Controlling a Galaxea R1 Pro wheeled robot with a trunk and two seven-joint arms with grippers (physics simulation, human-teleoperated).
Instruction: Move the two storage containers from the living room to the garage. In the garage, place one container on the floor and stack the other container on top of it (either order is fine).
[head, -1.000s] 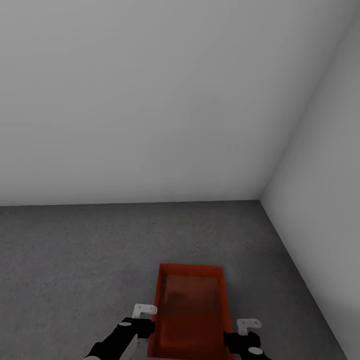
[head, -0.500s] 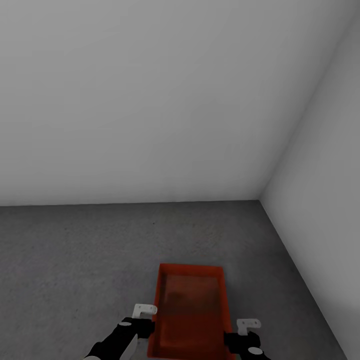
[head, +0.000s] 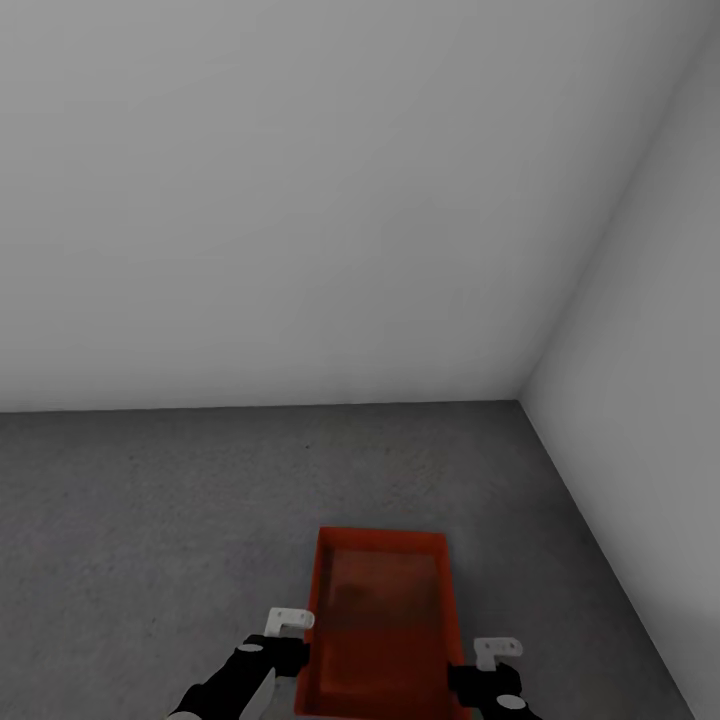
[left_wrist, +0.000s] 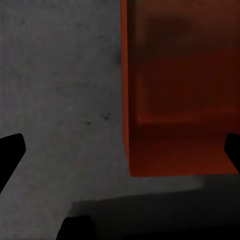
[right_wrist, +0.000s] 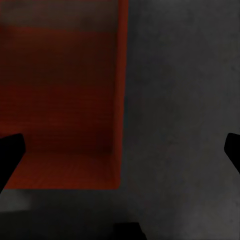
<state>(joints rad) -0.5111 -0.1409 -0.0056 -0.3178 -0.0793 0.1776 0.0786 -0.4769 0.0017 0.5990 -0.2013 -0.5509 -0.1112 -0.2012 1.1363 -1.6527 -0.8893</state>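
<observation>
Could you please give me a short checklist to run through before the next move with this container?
1. In the garage: grey concrete floor and white walls show. Ok.
2. Storage container down on the floor: the pictures cannot settle whether it rests or is lifted. Cannot tell.
3. Left gripper open: fingertips wide apart, container wall between them. Ok.
4. Right gripper open: fingertips wide apart, container wall between them. Ok.
5. Second container stacked on the first: only one container visible. Not ok.
</observation>
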